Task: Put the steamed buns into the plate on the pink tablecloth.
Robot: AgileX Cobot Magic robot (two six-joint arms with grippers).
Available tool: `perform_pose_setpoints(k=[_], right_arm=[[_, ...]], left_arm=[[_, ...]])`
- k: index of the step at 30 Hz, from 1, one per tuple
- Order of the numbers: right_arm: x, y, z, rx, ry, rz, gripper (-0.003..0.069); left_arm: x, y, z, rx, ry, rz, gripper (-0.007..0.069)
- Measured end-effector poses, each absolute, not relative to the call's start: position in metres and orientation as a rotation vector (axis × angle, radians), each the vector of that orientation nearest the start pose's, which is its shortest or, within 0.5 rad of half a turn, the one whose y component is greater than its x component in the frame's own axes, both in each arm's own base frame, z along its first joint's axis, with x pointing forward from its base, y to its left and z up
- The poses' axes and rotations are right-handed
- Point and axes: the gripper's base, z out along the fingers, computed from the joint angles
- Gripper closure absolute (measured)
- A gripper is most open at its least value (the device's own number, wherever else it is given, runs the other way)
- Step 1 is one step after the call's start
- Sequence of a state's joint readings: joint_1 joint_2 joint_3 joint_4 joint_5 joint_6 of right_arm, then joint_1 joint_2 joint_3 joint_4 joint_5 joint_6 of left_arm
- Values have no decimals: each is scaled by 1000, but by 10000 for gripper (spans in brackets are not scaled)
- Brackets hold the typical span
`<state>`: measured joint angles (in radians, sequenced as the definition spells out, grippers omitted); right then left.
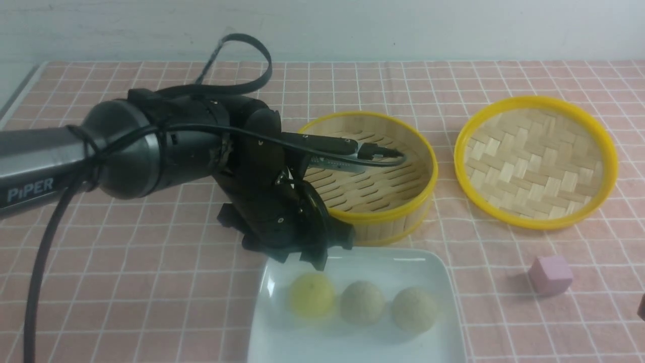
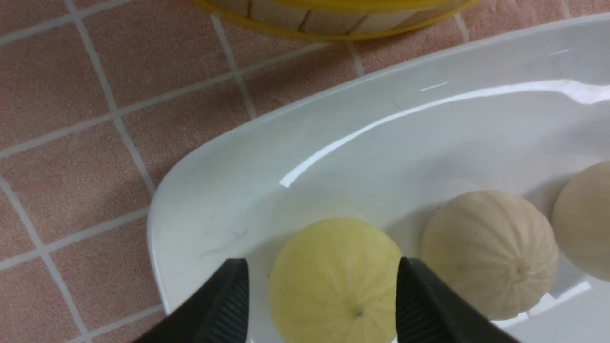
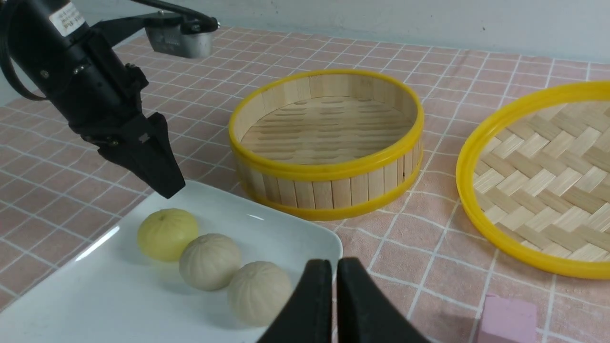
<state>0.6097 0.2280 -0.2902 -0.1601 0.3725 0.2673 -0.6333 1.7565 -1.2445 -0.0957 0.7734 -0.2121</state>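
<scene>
Steamed buns [image 1: 363, 303] rest in the plate [image 1: 352, 343], steamer basket [image 1: 428, 206] beyond, pink cube [image 1: 550, 275] right; left gripper [image 2: 324, 286] released, right gripper [image 3: 333, 286] clenched.

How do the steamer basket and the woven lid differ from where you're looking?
The steamer basket has tall slatted walls, while the woven lid is much shallower. The basket's floor is cut with long slots; the lid's face is a woven pattern without such slots. The basket sits just beyond the plate, partly hidden by the left arm in the front view, while the lid lies farther right, in full sight there. Both are round with yellow rims.
</scene>
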Motion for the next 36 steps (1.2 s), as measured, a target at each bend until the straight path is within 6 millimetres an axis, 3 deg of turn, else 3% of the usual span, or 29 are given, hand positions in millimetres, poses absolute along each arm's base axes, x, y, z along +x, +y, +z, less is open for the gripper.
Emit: perform_pose_setpoints(k=[15,29,32,36], right_arm=[[53,32,260,-370,1752,505,636],[51,5,186,18,1858,190,620],[52,2,174,74,1890,144,617],[52,0,173,119,1886,118,611]], left_arm=[[286,-218,225,518,2782,-310,199],[282,-215,223,530,2842,-284,199],[281,-215,223,528,2848,-285,199],[281,-217,224,500,2853,-317,200]])
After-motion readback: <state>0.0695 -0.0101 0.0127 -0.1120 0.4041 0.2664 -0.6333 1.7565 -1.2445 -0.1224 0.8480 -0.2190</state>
